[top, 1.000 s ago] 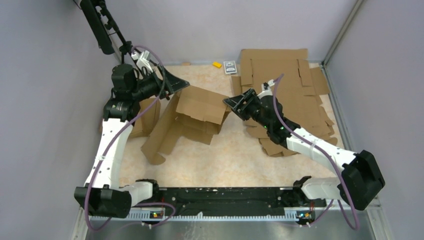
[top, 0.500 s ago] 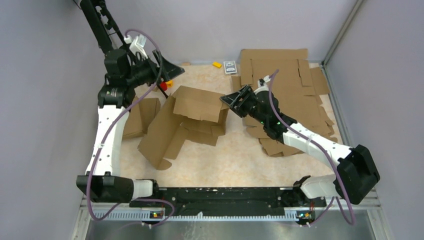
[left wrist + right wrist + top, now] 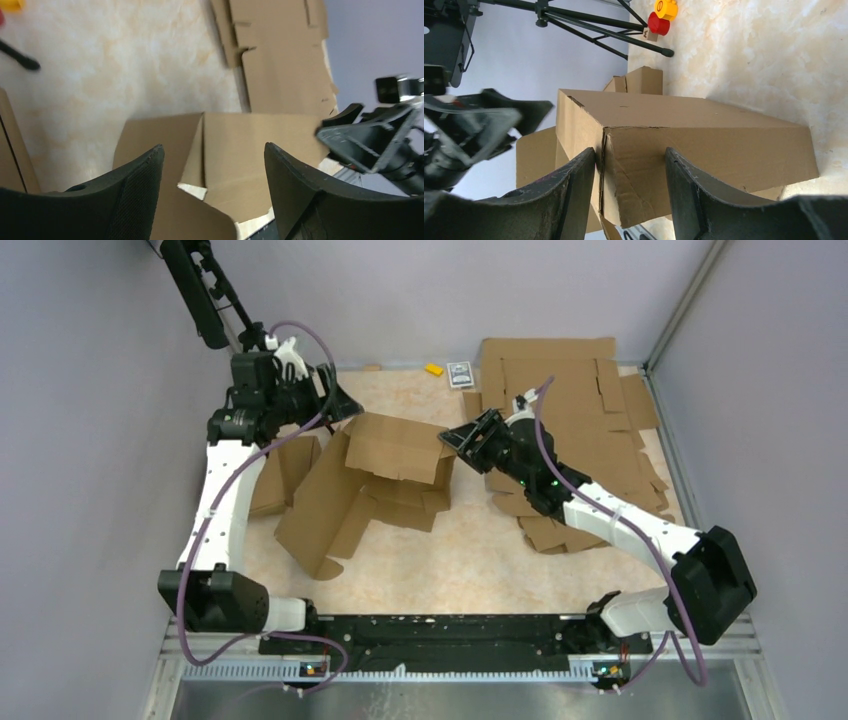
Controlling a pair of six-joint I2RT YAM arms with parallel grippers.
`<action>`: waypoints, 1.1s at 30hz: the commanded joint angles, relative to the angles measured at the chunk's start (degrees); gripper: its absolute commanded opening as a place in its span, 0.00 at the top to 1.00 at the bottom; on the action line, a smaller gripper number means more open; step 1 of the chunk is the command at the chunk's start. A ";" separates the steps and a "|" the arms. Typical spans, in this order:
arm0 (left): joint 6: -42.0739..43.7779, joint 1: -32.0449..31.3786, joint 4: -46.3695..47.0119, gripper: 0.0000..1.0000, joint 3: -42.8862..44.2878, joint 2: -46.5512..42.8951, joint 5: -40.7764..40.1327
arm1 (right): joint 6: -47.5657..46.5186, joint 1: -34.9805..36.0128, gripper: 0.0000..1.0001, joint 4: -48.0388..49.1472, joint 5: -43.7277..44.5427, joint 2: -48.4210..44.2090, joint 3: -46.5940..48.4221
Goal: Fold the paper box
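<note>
The paper box (image 3: pixel 395 445) is a brown corrugated carton, half raised in the middle of the table, with a long flap (image 3: pixel 320 515) trailing toward the near left. My left gripper (image 3: pixel 343 403) hangs open over the box's back left corner. In the left wrist view the box (image 3: pixel 235 150) lies below the gripper (image 3: pixel 214 147), and nothing sits between the fingers. My right gripper (image 3: pixel 455 437) is at the box's right end. In the right wrist view the gripper (image 3: pixel 630 150) is open and straddles a corner of the box (image 3: pixel 704 135), its left finger against the corner's edge.
A pile of flat slotted cardboard sheets (image 3: pixel 560 390) fills the back right, under the right arm. Smaller cardboard pieces (image 3: pixel 285 470) lie at the left. A yellow item (image 3: pixel 433 369) and a small card box (image 3: pixel 460 373) sit by the back wall. A black tripod (image 3: pixel 195 290) stands back left, with red (image 3: pixel 658 23) and yellow (image 3: pixel 666 8) pieces near its legs.
The left gripper lifted toward the back, then came down again over the box's back left corner. The right gripper edged toward the back left, and the box and its long flap shifted slightly left.
</note>
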 commanded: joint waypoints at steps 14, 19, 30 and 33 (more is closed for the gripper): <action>-2.61 0.12 4.26 0.62 -7.80 0.90 10.15 | -1.92 3.30 0.48 -2.89 -0.10 4.76 8.48; -2.20 0.11 3.74 0.64 -7.84 1.04 8.66 | -2.10 3.53 0.48 -3.67 1.14 4.56 8.45; -0.26 0.09 3.55 0.69 -7.26 4.01 6.19 | -11.76 3.02 0.50 -12.04 0.22 5.37 12.56; -0.42 0.12 3.71 0.71 -7.04 5.17 6.99 | -13.76 2.90 0.52 -12.94 -0.05 5.56 13.44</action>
